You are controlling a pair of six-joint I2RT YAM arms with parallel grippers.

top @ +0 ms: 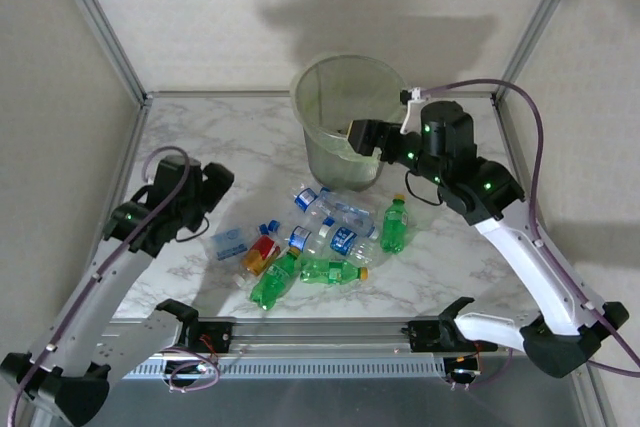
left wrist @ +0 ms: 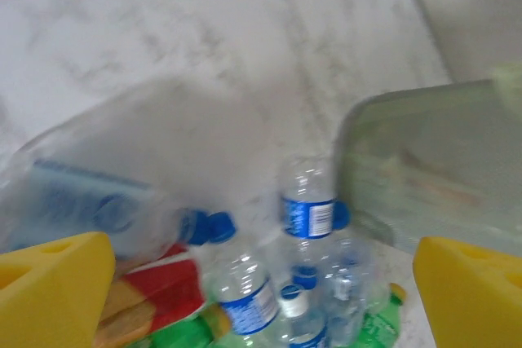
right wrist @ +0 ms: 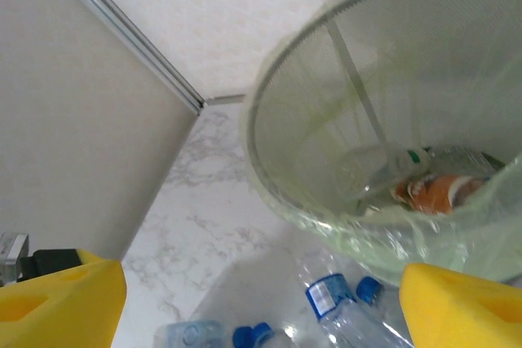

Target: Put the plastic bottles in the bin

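Round translucent bin [top: 335,162], clear plastic bottles [top: 343,239]

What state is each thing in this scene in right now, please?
Round translucent bin with yellow-green liner: upright, open-topped, holding some bottles.
Brown-label plastic bottle: lying inside the bin.
Clear and green plastic bottles: lying piled on the marble table.
Left gripper: open, gripping nothing.
Right gripper: open, gripping nothing, by the bin's rim.
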